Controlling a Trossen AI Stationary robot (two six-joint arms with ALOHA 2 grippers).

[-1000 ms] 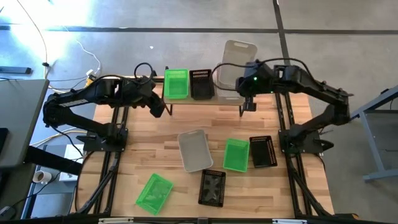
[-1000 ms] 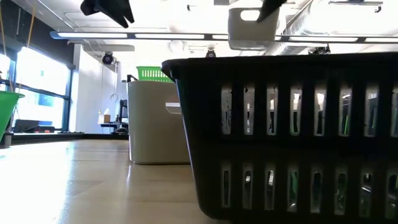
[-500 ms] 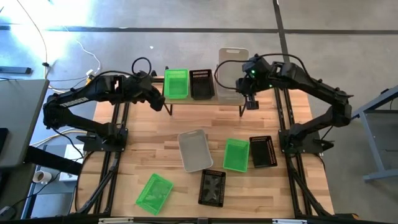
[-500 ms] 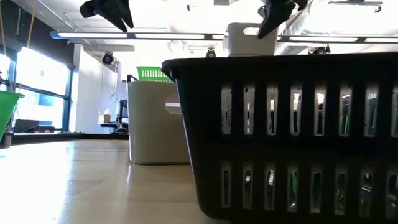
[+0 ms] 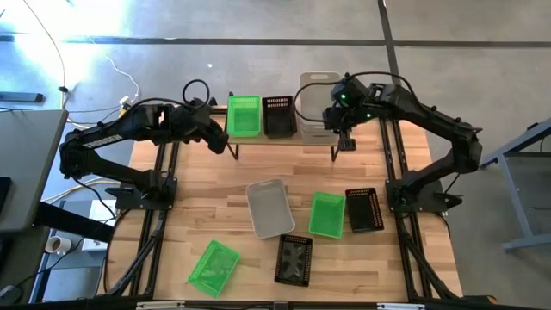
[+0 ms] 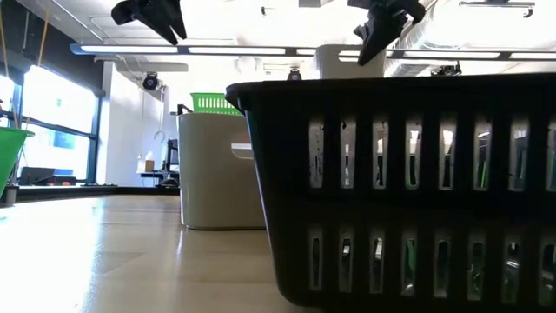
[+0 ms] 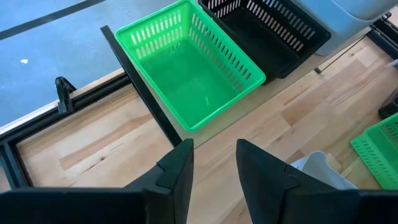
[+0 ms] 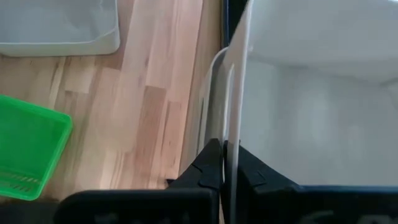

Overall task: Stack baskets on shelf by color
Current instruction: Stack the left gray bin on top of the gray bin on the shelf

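My left pincer [image 5: 225, 146] hangs above the tabletop [image 5: 215, 176] just off the left end of the shelf [image 5: 284, 138], its fingers [image 7: 177, 171] parted with a gap between them and nothing in it. From the left wrist view the green basket [image 7: 189, 71] on the shelf lies just ahead of that pincer, with the black basket [image 7: 273, 25] touching its far side. The green one is a bright open-topped box with slotted walls and a smooth floor, sitting upright at the shelf's left end; the black one next to it has the same slotted walls.

Moving right, my right pincer [image 5: 343, 138] is clamped on the near wall of a pale grey basket [image 5: 317, 103], which sits over the right end of the shelf, beside the black one. In the right wrist view the fingers [image 8: 211, 165] pinch the thin grey rim between them, and the basket's pale inside fills the view beyond. I cannot tell whether it rests on the shelf or is just above it.

On the tabletop nearer me lie a tilted green basket [image 5: 213, 265], a grey basket [image 5: 269, 207], a black basket [image 5: 294, 259], another green basket [image 5: 327, 213] and another black basket [image 5: 363, 209]
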